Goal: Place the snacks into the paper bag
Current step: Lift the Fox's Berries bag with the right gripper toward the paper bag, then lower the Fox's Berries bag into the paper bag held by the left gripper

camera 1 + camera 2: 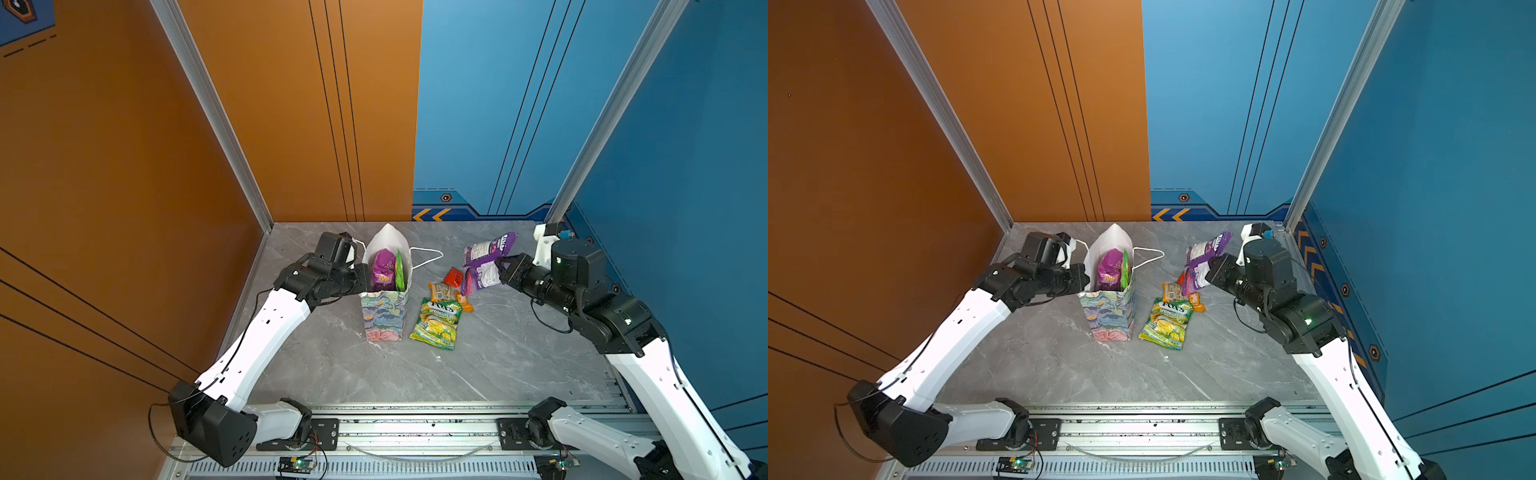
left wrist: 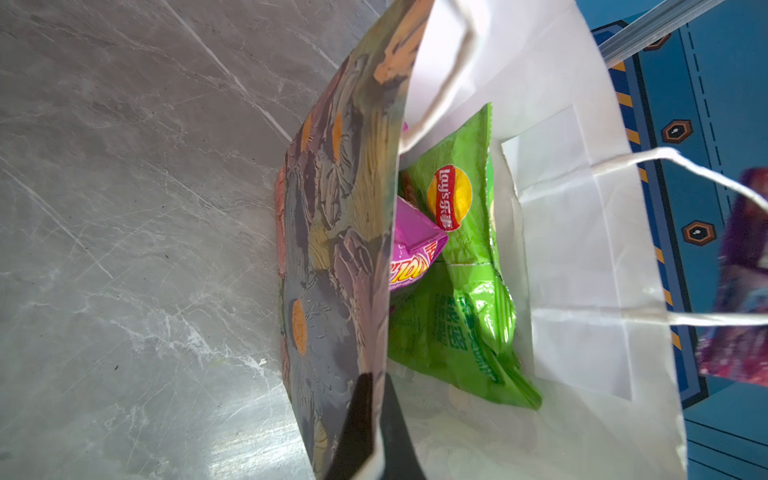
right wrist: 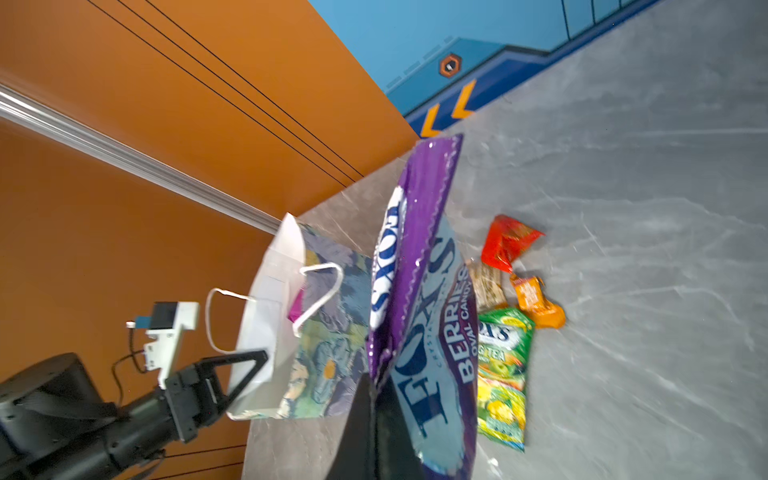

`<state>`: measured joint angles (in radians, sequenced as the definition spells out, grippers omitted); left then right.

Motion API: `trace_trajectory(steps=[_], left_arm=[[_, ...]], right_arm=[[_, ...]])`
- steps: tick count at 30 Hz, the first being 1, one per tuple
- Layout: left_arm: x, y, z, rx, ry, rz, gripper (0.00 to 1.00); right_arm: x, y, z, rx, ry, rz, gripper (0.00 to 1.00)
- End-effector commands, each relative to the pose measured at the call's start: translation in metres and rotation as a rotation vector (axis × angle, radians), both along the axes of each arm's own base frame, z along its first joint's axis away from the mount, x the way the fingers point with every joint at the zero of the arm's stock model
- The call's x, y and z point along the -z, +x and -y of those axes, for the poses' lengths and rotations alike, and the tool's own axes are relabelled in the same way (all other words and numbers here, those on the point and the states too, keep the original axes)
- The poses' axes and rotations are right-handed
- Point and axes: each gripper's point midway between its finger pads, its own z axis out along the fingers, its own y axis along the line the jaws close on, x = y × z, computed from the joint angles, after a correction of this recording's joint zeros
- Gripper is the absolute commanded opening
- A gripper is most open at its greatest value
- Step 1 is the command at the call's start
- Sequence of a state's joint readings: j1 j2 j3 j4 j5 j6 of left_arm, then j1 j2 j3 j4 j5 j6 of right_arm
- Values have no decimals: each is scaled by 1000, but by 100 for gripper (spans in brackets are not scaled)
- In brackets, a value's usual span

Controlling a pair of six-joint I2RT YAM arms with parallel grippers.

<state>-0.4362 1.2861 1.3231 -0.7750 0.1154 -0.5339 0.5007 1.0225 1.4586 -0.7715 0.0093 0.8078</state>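
Observation:
The paper bag (image 1: 384, 316) (image 1: 1111, 316) stands upright left of the table's middle, floral outside, white inside. My left gripper (image 1: 365, 276) (image 2: 380, 378) is shut on its left wall near the rim. Inside stand a magenta packet (image 1: 383, 270) (image 2: 411, 253) and a green packet (image 1: 400, 270) (image 2: 461, 257). My right gripper (image 1: 500, 268) (image 3: 376, 382) is shut on a purple FOX'S berries packet (image 1: 484, 257) (image 3: 432, 332), held bent above the table, right of the bag. On the table lie a yellow-green FOX'S packet (image 1: 438, 324), a small red packet (image 1: 454, 276), a beige one (image 1: 442, 291) and an orange one (image 1: 465, 303).
A white cord handle (image 1: 424, 253) hangs from the bag's right side toward the loose packets. Orange wall (image 1: 166, 166) bounds the left and the back's left half, blue wall (image 1: 685, 166) the right and the back's right half. A metal rail (image 1: 415, 428) carries both arm bases along the front edge.

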Motion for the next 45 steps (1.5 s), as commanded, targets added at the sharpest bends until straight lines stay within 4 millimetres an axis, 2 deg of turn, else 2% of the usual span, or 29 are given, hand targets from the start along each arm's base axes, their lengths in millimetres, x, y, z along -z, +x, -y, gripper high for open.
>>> trace_trajectory(steps=[1,8,9,10,11,16,22,28,45], left_arm=[[-12,-2,0,19,1,59,0],[-12,-3,4,36,1,61,0],[-12,-3,5,39,2,62,0],[-12,-3,5,40,3,62,0],[-13,-4,6,42,2,65,0],[-14,-4,5,41,2,67,0],[-15,-5,5,45,2,72,0],[-16,-5,6,46,-1,74,1],[-21,-6,1,30,8,95,1]], right_arm=[[-29,2,-9,-8,-28,72,0],[-78,-3,-63,-115,-42,184,0],[-80,-1,-70,-130,-47,189,0],[-94,-3,-76,-142,-36,218,0],[-100,-4,-84,-155,-39,230,0],[-108,-1,-122,-218,-65,241,0],[-90,6,-158,-262,-102,206,0],[-66,12,-183,-294,-136,158,0],[23,21,-226,-349,-204,-60,0]])
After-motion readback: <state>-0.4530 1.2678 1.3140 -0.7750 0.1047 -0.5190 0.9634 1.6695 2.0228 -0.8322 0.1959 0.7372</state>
